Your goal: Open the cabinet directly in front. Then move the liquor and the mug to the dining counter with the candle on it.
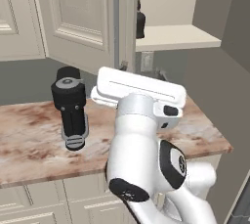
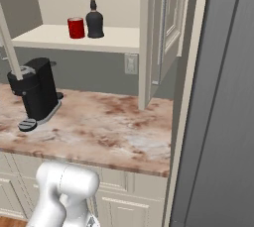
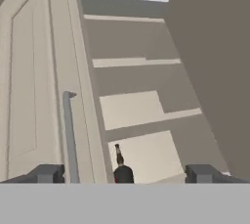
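- The cabinet was open, with its doors swung out and the beige shelves showing.
- The liquor stood on the lowest shelf, back from its front edge, and the mug sat just beside it, nearer the shelf's open end.
- The hand was spread wide with nothing in it, the two fingertips well apart, pointed into the cabinet with the bottle sitting between them in the hand view.
- The door's grey bar handle was right next to one fingertip.
- A black coffee machine sat on the marbled table under the cabinet.
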Robot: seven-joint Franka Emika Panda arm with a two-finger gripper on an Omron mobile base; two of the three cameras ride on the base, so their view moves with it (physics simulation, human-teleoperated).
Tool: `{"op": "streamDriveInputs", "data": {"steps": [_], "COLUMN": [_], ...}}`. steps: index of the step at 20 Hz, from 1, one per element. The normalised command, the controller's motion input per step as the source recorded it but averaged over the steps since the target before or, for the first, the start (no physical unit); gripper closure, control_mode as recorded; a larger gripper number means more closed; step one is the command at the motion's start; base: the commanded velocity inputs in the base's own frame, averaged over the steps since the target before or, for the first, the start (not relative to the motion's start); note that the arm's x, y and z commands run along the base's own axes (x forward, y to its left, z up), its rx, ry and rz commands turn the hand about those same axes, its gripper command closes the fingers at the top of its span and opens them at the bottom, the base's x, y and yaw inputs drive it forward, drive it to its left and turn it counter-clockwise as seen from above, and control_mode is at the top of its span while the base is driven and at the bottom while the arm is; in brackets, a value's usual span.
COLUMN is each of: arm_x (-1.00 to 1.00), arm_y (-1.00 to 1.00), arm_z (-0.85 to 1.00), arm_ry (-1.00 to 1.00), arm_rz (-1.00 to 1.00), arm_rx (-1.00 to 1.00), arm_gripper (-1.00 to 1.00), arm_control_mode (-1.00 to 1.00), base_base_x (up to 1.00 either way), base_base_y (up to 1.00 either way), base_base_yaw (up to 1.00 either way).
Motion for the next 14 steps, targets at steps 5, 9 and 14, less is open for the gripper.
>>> {"op": "streamDriveInputs", "data": {"steps": [5,9,14], "arm_x": [-0.3,0.0,0.34], "arm_y": [-0.78,-0.72,-0.69], "arm_z": [0.0,0.0,-0.05], "arm_ry": [0.0,0.0,0.0], "arm_rz": [0.25,0.31,0.31], "arm_rx": [0.27,0.19,0.07], "arm_gripper": [-1.0,-1.0,-1.0], "arm_control_mode": [-1.0,-1.0,-1.0], "base_base_x": [0.0,0.0,0.0], "base_base_y": [0.0,0.0,0.0], "base_base_yaw": [0.0,0.0,0.0]}}
